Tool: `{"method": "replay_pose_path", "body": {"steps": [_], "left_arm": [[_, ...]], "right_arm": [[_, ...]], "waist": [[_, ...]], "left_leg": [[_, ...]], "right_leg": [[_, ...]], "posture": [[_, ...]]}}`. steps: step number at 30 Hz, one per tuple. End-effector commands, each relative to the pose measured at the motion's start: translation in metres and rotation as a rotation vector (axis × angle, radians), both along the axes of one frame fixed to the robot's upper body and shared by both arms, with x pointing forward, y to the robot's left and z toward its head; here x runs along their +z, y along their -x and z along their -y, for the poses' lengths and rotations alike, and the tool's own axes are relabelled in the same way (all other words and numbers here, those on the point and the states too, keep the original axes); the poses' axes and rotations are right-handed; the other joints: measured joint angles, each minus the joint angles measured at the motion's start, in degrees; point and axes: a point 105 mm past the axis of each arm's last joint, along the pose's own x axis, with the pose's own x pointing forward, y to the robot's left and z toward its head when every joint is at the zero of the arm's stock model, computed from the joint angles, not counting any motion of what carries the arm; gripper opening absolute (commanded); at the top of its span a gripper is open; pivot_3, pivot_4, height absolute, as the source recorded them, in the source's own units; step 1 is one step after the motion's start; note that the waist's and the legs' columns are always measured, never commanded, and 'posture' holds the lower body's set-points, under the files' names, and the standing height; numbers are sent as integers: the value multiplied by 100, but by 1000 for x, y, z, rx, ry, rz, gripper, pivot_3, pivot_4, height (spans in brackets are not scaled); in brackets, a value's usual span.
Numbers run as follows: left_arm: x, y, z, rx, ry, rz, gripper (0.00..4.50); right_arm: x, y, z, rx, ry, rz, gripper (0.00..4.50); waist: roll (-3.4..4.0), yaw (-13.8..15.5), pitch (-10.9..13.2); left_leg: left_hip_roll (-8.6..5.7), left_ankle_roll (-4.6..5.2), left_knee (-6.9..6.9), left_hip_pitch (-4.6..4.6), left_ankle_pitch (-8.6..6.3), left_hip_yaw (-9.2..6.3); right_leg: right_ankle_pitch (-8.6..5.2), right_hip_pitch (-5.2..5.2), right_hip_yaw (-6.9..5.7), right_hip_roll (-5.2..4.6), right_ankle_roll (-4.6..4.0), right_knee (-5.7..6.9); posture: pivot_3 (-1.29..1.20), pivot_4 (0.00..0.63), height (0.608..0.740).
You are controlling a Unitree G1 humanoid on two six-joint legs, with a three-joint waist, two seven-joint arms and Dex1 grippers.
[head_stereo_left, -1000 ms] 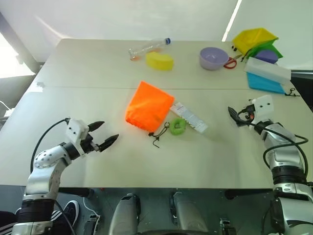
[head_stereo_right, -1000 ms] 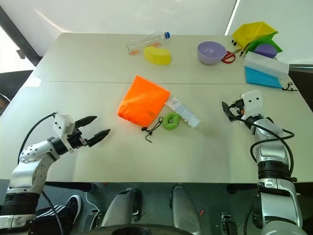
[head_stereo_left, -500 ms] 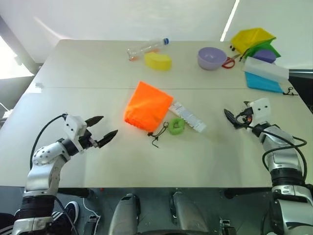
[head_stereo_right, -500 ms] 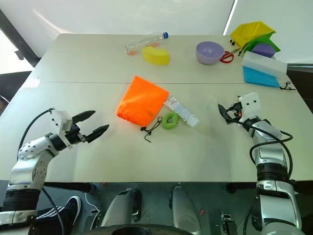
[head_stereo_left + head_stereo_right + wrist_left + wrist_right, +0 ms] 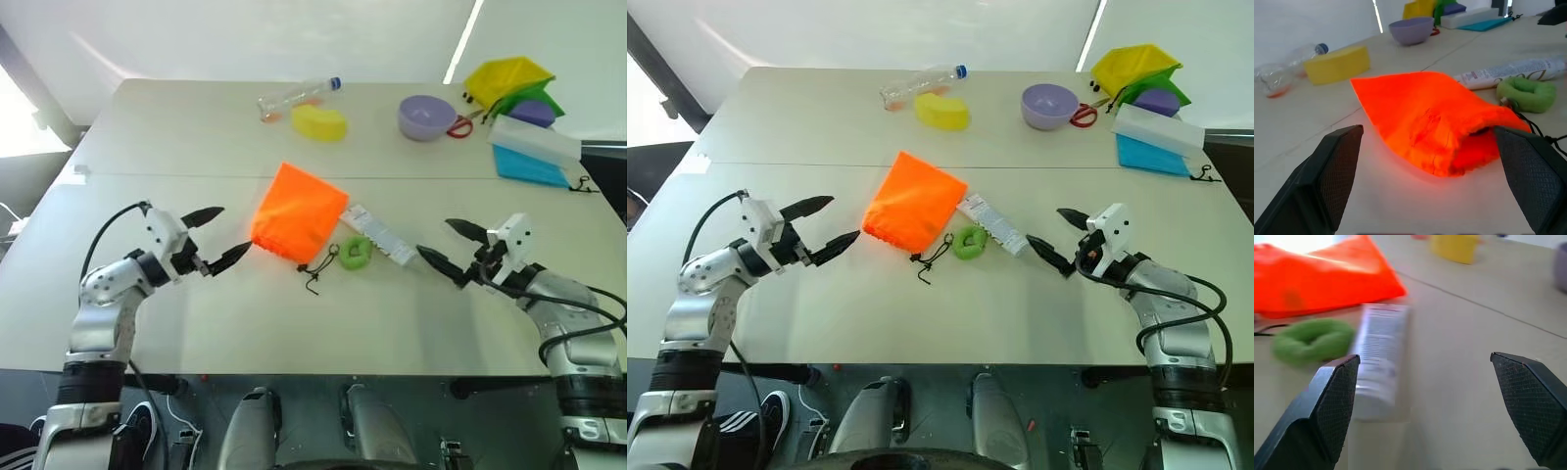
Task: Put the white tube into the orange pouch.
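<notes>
Orange pouch [image 5: 297,211] lies mid-tabletop [image 5: 196,137], white tube [image 5: 378,235] touching its right edge, and with both tools, left [image 5: 217,236] and right [image 5: 450,246], spread empty, we should pinch the tube squarely across its flat body.

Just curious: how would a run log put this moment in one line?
left pincer: open, beside orange pouch | right pincer: open, near white tube | tube: outside pouch
</notes>
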Motion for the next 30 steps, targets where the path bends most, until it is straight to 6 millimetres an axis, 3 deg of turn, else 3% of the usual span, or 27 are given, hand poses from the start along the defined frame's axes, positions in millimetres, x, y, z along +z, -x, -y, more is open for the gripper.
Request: {"method": "replay_pose_path", "body": {"steps": [1,4,14,17,24,30], "left_arm": [[0,-10,16,-29,-78,59,4500],[-12,-11,28,-86,-188,80,4500],[-17,-27,26,-20,-213,106,4500],[-15,-33,25,12,-189,104,3710],[-29,-29,23,-2,-195,39,159],[-34,-8,19,-74,-165,-80,46]], "right_arm": [[11,7,-19,83,63,51,4463],[20,2,-25,60,40,87,4463],[19,3,-18,10,48,95,4463],[17,3,-20,9,47,92,4500],[17,0,-19,2,58,96,4500],[11,2,-20,14,93,75,4500]], "waist": [[0,0,0],[0,-9,0],[0,26,0],[0,22,0],[0,6,0],[0,-7,0]], "left_leg": [[0,0,3,2,0,-1],[0,0,8,4,0,-4],[-2,0,5,2,0,-4],[-2,0,10,2,0,-3],[0,0,6,2,0,-6],[1,0,7,2,0,-4]], "right_leg": [[0,2,0,1,0,3],[1,1,0,5,0,12],[0,1,-1,1,1,9],[1,2,-1,1,2,10],[9,1,-2,6,17,11],[9,1,-1,5,17,12]], "posture": [[0,150,740],[0,150,740],[0,150,740],[0,150,740],[0,150,740],[0,150,740]]}}
